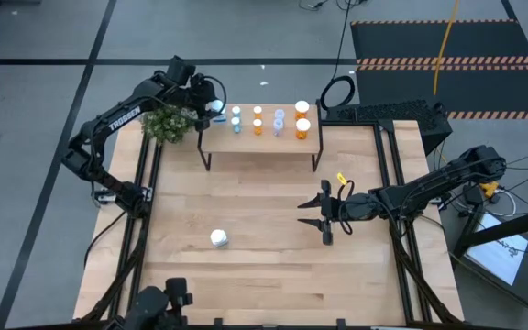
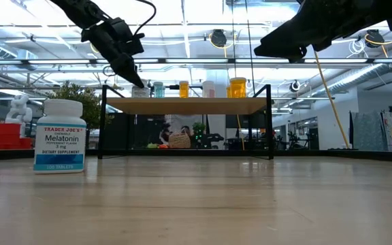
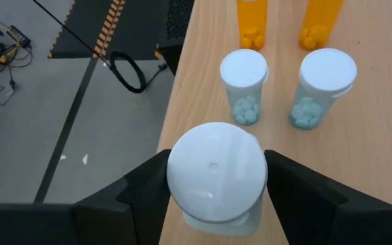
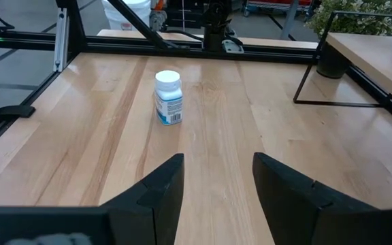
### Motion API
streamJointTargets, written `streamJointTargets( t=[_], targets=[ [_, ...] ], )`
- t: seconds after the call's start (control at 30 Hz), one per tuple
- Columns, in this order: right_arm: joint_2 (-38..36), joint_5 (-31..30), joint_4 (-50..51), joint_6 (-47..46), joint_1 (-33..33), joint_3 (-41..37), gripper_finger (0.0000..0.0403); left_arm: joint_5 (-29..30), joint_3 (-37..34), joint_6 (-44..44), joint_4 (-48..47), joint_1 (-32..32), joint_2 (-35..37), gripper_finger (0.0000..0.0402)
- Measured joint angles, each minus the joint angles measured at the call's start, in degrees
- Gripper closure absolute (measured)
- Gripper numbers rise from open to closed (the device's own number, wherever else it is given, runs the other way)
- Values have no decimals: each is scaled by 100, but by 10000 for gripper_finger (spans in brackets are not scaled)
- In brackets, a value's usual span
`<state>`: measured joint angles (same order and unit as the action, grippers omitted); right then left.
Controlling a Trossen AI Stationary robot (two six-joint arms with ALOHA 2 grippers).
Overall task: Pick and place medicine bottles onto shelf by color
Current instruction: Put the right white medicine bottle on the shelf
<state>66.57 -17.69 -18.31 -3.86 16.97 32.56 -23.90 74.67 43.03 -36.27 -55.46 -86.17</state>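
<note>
The shelf (image 1: 259,139) stands at the table's far side and carries several white-capped bottles in pairs: pale blue (image 3: 243,85), orange (image 1: 258,126), lavender (image 1: 280,122) and large orange (image 1: 302,119). My left gripper (image 1: 216,106) is over the shelf's left end, shut on a white bottle (image 3: 216,173). Another white bottle, labelled Melatonin (image 1: 218,238), stands upright on its base on the tabletop; it also shows in the right wrist view (image 4: 168,97). My right gripper (image 1: 324,213) hovers open and empty over the table's right middle. My left gripper pinches the white bottle between its two fingers (image 3: 148,184), one on each side, just below the cap (image 3: 216,167). The fingers come from above, pointing down. The bottle is upright over the shelf's left end; whether its base rests on the board I cannot tell.
A potted green plant (image 1: 168,124) stands just left of the shelf, beside my left arm. Black frame rails (image 1: 388,174) run along the table's sides. Bare wood lies between the shelf and the Melatonin bottle.
</note>
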Motion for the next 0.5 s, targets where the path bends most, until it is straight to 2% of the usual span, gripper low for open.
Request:
streamJointTargets(
  t=[0.3,0.5],
  targets=[
    [0,0,19,0,1,0,234,2,2,-13,2,13,30,171],
    [0,2,22,0,0,0,234,4,7,-154,57,15,315,171]
  ],
)
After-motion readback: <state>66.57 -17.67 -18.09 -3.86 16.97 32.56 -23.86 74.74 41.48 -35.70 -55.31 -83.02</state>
